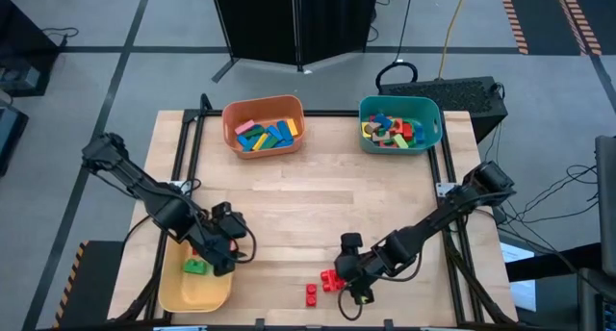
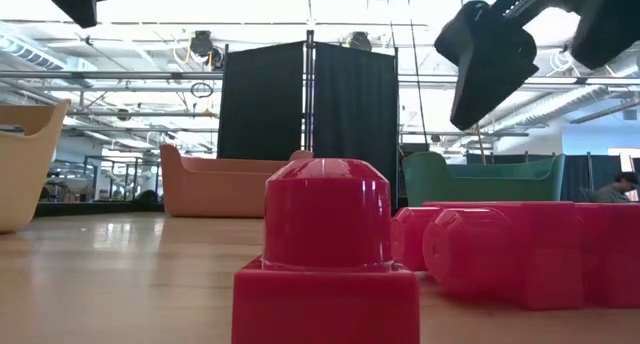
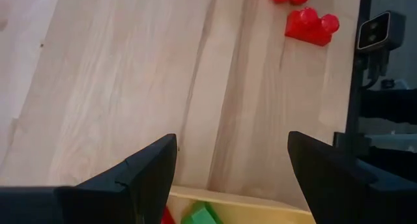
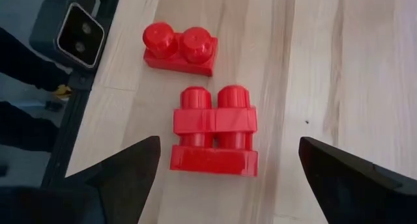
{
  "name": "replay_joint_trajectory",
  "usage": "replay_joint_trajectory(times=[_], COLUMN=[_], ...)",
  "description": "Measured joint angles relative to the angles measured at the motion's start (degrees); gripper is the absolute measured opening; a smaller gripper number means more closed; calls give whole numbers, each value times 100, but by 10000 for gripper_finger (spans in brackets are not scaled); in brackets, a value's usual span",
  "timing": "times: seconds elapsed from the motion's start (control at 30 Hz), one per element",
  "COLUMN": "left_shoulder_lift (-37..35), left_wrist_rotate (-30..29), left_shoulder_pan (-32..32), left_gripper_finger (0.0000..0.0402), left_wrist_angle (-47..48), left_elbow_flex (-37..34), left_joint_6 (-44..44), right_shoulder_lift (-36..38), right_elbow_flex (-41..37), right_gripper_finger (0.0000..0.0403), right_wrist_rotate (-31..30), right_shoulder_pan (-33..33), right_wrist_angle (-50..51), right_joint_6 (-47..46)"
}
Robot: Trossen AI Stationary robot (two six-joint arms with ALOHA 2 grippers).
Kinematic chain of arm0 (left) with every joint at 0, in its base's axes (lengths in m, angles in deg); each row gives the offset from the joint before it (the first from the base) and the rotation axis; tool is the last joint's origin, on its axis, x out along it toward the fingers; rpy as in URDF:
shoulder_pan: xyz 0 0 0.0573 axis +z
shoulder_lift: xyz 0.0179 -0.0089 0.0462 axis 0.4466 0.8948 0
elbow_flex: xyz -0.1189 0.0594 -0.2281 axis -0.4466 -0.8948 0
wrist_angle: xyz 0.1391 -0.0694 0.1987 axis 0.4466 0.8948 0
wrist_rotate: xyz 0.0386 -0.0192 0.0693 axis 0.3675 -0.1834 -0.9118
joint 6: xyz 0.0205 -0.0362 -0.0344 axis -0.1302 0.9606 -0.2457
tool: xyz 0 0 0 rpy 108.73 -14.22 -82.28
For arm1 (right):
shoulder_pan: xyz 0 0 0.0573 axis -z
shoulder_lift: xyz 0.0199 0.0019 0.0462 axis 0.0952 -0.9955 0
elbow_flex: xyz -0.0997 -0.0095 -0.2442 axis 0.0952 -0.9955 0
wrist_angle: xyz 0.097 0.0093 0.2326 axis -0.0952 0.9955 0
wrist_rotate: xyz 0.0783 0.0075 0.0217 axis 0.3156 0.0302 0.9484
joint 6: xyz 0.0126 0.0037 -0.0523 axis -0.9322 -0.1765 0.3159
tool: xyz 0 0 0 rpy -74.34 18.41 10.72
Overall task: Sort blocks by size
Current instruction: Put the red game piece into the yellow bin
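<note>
At the table's near-left corner, a yellow plastic bin [image 1: 183, 291] held a green studded brick [image 1: 196, 267]; the left wrist view also showed a sliver of red beside the green brick in this bin. The left gripper [image 1: 224, 259] hovered at the bin's inner edge, its fingers [image 3: 146, 172] spread wide with nothing between them.

At the far edge of the table, left of centre, an orange plastic bin [image 1: 232, 114] contained flat bars in blue, green, yellow and pink [image 1: 266, 134].

Near the front edge, right of centre, two red plastic studded bricks lay on the bare wooden table [image 1: 308, 206]. A small two-stud brick [image 4: 179, 48] lay closest to the edge. A larger red piece [image 4: 215, 130] lay on its side just beside it, apart from it. The right gripper [image 1: 358, 278] hovered over the larger piece, fingers [image 4: 127, 168] opened wide on either side of it, gripping nothing.

At the far right, a teal plastic bin [image 1: 371, 108] held mixed small blocks in red, blue, green and yellow [image 1: 393, 131].
</note>
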Motion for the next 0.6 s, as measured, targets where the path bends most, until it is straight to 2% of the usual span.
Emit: replay_joint_trajectory(times=[0.6], left_shoulder_lift=[118], left_wrist_rotate=[-17], left_shoulder_pan=[32], left_gripper_finger=[287], left_wrist_angle=[-393], left_elbow_flex=[0], left_joint_6=[42], right_shoulder_lift=[-959], right_elbow_flex=[0], right_gripper_finger=[355], right_wrist_rotate=[-23], right_shoulder_pan=[-120], right_wrist_angle=[-357], right_joint_6=[-58])
